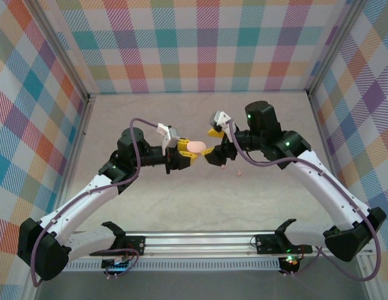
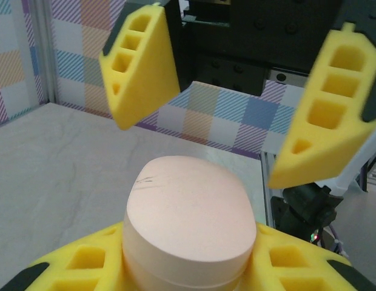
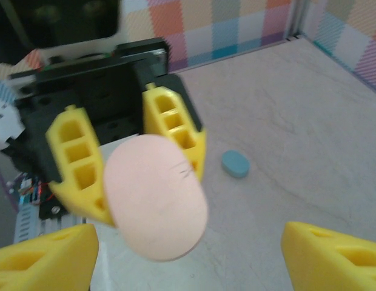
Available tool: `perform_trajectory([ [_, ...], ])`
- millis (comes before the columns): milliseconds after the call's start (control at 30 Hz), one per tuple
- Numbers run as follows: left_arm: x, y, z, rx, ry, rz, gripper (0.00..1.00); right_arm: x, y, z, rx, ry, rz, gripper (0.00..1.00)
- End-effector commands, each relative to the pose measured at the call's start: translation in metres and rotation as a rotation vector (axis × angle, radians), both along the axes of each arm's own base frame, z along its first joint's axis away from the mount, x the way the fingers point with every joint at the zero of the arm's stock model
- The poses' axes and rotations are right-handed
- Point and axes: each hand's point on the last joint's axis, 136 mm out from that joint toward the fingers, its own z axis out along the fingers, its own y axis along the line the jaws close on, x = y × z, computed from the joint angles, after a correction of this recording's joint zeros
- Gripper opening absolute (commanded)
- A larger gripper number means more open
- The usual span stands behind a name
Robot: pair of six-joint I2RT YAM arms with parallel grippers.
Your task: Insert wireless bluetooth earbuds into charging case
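Right now the salmon-pink charging case (image 2: pixel 188 218) is off the table, clamped around its lower half by the left gripper (image 1: pixel 188 152). Its lid is shut and faces the right gripper (image 2: pixel 233 91), whose jaws stand wide apart just short of it, touching nothing. On the table near the right gripper we see a tiny pink earbud (image 1: pixel 239 173). The right wrist view also shows a small light blue oval piece (image 3: pixel 235 163) beyond the case; we cannot tell whether it is a bud or a second case. We judge the step in hand to be opening the lid. To do it well, we should hold the left grip low on the base, bring one right finger to the seam rather than squeezing the whole shell, and lift gently so the case does not twist out.
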Motion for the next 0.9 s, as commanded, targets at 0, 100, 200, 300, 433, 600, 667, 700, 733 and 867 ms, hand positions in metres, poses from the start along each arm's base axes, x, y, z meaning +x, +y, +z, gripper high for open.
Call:
perform_trajectory([
  [0,-0.014,0.000,0.019,-0.016,-0.062,-0.056,0.25,-0.030,0.000,0.015,0.044,-0.066,0.161,0.79],
  [100,-0.019,0.000,0.020,-0.008,-0.064,-0.082,0.25,-0.036,0.002,0.014,0.017,-0.031,0.218,0.78],
  [200,-0.023,0.000,0.020,0.002,-0.067,-0.104,0.25,-0.040,0.006,0.014,0.007,0.004,0.260,0.75],
  [300,-0.025,0.000,0.022,0.007,-0.074,-0.115,0.25,-0.041,0.010,0.012,0.008,0.008,0.286,0.73],
  [433,-0.026,-0.002,0.023,0.012,-0.072,-0.129,0.25,-0.039,0.014,0.001,-0.057,-0.020,0.286,0.71],
  [600,-0.027,-0.004,0.022,0.014,-0.066,-0.153,0.23,-0.030,0.017,-0.006,-0.106,-0.064,0.249,0.66],
  [667,-0.028,-0.004,0.022,0.015,-0.066,-0.159,0.23,-0.028,0.017,-0.004,-0.103,-0.078,0.239,0.63],
  [700,-0.028,-0.005,0.020,0.017,-0.063,-0.163,0.23,-0.027,0.017,-0.002,-0.099,-0.084,0.236,0.61],
  [733,-0.028,-0.005,0.020,0.018,-0.064,-0.166,0.23,-0.027,0.018,-0.002,-0.096,-0.086,0.234,0.58],
  [867,-0.030,-0.005,0.020,0.020,-0.060,-0.180,0.23,-0.025,0.019,-0.001,-0.093,-0.089,0.230,0.51],
])
